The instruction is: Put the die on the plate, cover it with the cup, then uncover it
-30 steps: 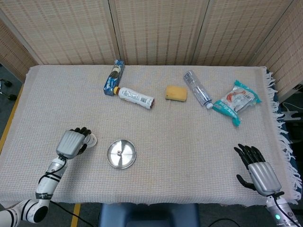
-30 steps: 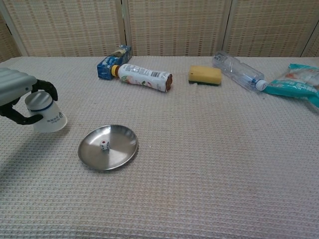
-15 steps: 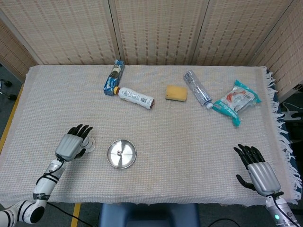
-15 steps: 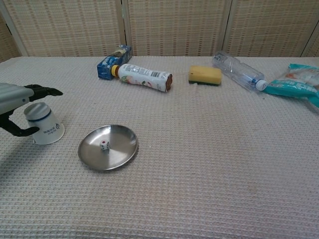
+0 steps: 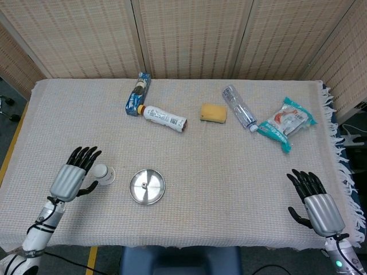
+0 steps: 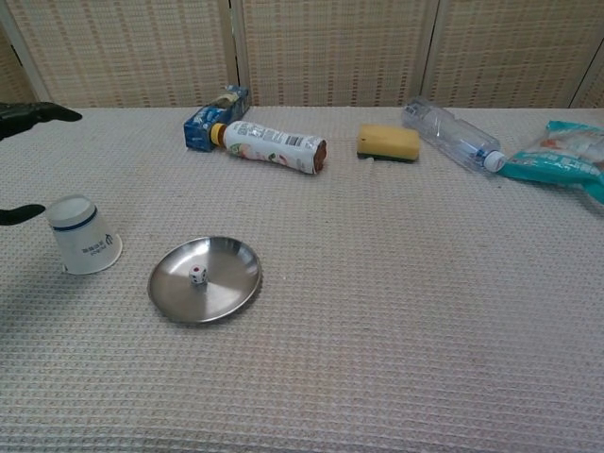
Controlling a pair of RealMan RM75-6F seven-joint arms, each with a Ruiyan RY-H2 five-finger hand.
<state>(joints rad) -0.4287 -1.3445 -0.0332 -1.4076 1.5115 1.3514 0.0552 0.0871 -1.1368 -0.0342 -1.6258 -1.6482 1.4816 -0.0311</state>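
The die (image 6: pixel 197 275) sits uncovered in the middle of the steel plate (image 6: pixel 233 287), near the front left of the table. Just left of the plate the paper cup (image 6: pixel 83 235) stands mouth down on the cloth, and the left hand (image 5: pixel 73 176) is beside it with fingers spread, holding nothing. Well apart, at the front right corner, the right hand (image 5: pixel 316 201) lies spread and empty.

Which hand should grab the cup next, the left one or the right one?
Probably the left hand. It is open right beside the upside-down cup, which stands left of the plate. The right hand sits far off at the table's other end.
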